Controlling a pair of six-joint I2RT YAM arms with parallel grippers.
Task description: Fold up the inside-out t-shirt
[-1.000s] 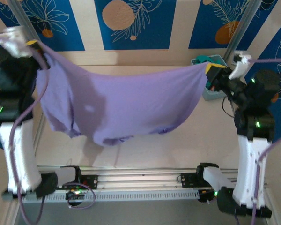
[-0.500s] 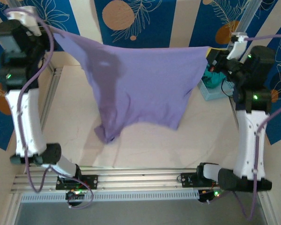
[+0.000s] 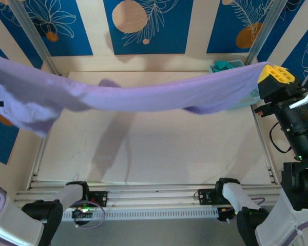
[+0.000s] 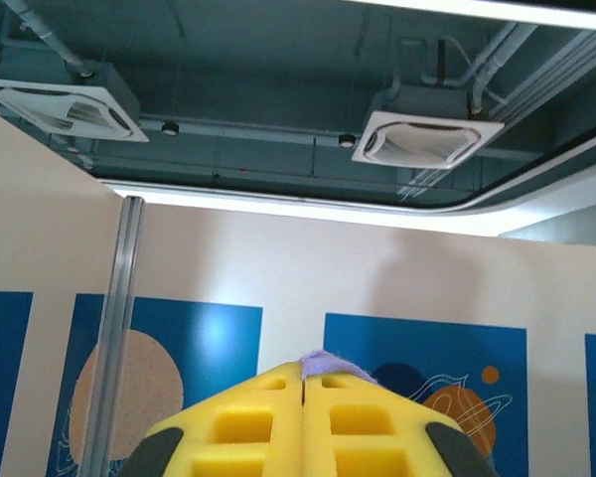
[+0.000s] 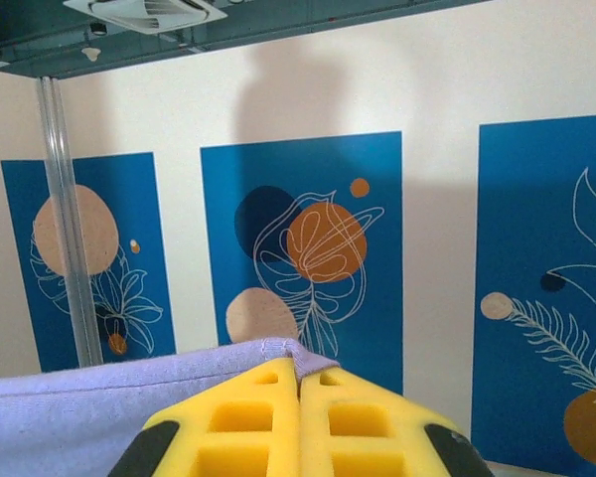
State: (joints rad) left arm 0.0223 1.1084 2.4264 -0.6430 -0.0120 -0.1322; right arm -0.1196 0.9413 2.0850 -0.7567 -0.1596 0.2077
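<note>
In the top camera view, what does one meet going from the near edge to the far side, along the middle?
The metal rail → table → t-shirt, stretched in the air → blue poster.

Lavender t-shirt stretched taut, airborne

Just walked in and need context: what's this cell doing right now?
Both arms hold the lavender t-shirt stretched out between them in the air above the table. The left gripper is shut on one edge, with a bit of purple cloth poking out between its yellow pads. The right gripper is shut on the opposite edge. The shirt sags slightly mid-span and is not yet laid down or folded. A teal garment sits in a bin at the far right.
</note>
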